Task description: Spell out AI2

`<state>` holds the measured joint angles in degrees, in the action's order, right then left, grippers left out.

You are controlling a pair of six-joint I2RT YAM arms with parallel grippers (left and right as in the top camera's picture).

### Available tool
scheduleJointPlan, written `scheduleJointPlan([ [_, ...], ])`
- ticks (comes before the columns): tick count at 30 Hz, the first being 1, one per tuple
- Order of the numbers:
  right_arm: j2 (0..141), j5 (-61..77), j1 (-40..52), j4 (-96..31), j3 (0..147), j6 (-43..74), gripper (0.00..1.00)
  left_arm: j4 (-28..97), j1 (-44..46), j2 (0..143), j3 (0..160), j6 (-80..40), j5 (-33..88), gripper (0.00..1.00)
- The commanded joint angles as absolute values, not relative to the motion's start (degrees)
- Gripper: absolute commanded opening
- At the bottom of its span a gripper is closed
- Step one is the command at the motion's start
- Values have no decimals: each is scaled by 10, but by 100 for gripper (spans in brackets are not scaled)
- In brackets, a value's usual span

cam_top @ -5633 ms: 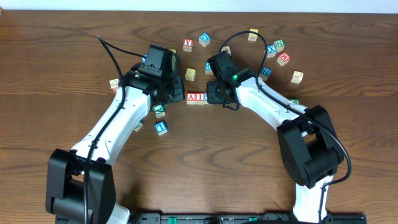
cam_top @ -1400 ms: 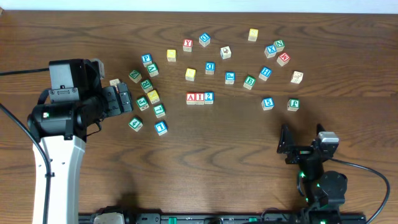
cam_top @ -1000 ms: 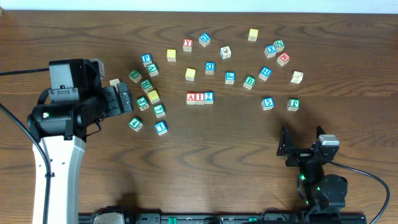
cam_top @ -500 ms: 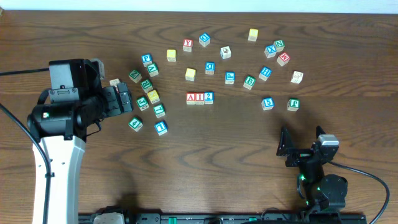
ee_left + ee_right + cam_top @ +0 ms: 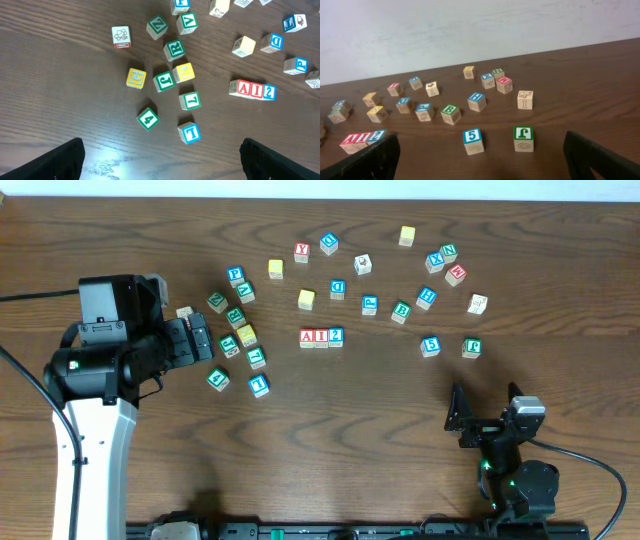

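Note:
Three blocks stand touching in a row at the table's middle: red A [image 5: 307, 336], red I [image 5: 321, 336] and blue 2 [image 5: 336, 335]. The same row shows upright in the left wrist view, A [image 5: 243, 88], I [image 5: 256, 90], 2 [image 5: 269, 92]. It sits far left in the right wrist view [image 5: 364, 138]. My left gripper [image 5: 203, 340] [image 5: 162, 167] is open and empty, left of the row beside a cluster of green blocks. My right gripper [image 5: 457, 418] [image 5: 482, 165] is open and empty, drawn back near the front right.
Several loose letter blocks lie scattered behind and to both sides of the row. A green 4 [image 5: 148, 119] and a blue block [image 5: 189, 132] lie nearest my left gripper. A blue 5 [image 5: 472, 140] and a green block [image 5: 523, 138] stand just ahead of my right gripper.
Since the earliest frame both arms have pulled away from the row, and the blue 2 now shows beside A and I. Nothing has moved over the last second.

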<state>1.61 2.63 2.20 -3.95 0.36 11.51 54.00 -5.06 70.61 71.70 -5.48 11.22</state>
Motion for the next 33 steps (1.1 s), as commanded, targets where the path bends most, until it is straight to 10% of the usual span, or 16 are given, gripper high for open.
scheduleJointPlan([
  [1, 11, 31, 19, -41, 3, 121, 99, 542, -52, 704, 726, -45, 109, 98],
  [18, 11, 31, 19, -41, 3, 121, 99, 510, -52, 607, 703, -40, 81, 98],
  [33, 11, 31, 19, -41, 3, 121, 99, 157, -52, 361, 406, -15, 46, 98],
])
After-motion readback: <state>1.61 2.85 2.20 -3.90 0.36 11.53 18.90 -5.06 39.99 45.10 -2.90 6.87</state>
